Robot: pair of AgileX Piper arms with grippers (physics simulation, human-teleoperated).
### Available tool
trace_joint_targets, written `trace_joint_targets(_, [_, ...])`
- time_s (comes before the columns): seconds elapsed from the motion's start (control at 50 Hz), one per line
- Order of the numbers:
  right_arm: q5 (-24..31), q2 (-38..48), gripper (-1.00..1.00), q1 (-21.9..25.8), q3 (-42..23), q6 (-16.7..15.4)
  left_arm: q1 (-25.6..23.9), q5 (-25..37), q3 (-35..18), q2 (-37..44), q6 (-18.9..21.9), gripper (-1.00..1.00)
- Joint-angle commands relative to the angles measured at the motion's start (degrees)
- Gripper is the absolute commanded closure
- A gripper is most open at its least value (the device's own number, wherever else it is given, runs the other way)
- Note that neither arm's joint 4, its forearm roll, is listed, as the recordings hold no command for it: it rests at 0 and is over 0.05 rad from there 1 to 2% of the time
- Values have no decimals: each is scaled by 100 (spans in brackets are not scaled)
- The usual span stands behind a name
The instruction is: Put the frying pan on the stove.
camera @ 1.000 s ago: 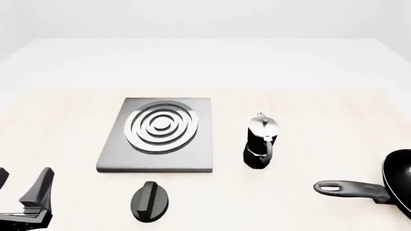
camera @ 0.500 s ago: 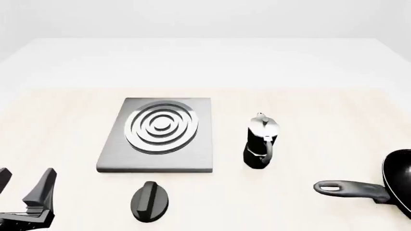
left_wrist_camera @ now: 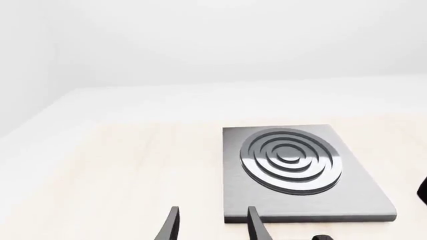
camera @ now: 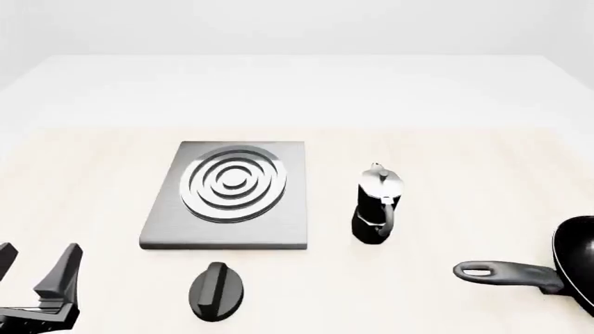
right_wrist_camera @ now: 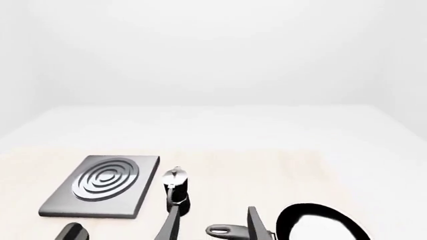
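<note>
Nearest, the left end effector (camera: 33, 268) hovers with fingers spread wide and empty at the counter's (camera: 93, 181) left front; the right end effector (right_wrist_camera: 212, 220), also open and empty, appears only in its wrist view. The knob (camera: 216, 290) lies ahead of them. The frying pan (camera: 543, 268) rests at the right front edge, handle pointing left. Farther back stand the moka pot (camera: 376, 206) and the stove (camera: 228, 195). Likely risk: carrying the pan leftward could topple the pot between them.

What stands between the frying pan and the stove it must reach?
The moka pot stands upright between the frying pan at the right and the stove. The knob lies nearer the camera, off that line.
</note>
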Motion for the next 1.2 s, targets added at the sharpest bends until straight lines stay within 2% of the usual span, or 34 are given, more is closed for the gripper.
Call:
trace_joint_targets(0.02, [30,0,-100,-186,-38,-128,-101,55,-1,-146,-34,-100])
trace_joint_targets(0.06, [30,0,-100,-188,-86,-229,-115,38,-1,-127,-29,-100])
trace_joint_targets(0.12, [30,0,-100,-209,-131,-209,-177,-28,-1,-67,13,-100])
trace_joint_targets(0.16, [30,0,-100,-211,-227,-36,-224,-44,-1,-33,50,-100])
trace_joint_targets(0.28, [30,0,-100,-90,-355,132,-298,-109,-3,71,-37,-100])
trace_joint_targets(0.32, [30,0,-100,-46,-417,227,-365,-440,-6,396,-3,-100])
trace_joint_targets(0.4, [30,0,-100,20,-508,159,-574,-1208,-105,1191,51,-100])
trace_joint_targets(0.52, [30,0,-100,53,-537,185,-837,-1831,-498,2087,68,-100])
trace_joint_targets(0.62, [30,0,-100,76,-554,182,-1074,-2256,-877,2798,264,-100])
trace_joint_targets(0.94, [30,0,-100,93,-549,242,-1597,-2601,-1785,3909,663,-100])
trace_joint_targets(0.98, [30,0,-100,93,-548,244,-1654,-2568,-1913,4004,546,-100])
trace_joint_targets(1.2, [30,0,-100,92,-542,260,-2047,-2696,-2487,4748,648,-100])
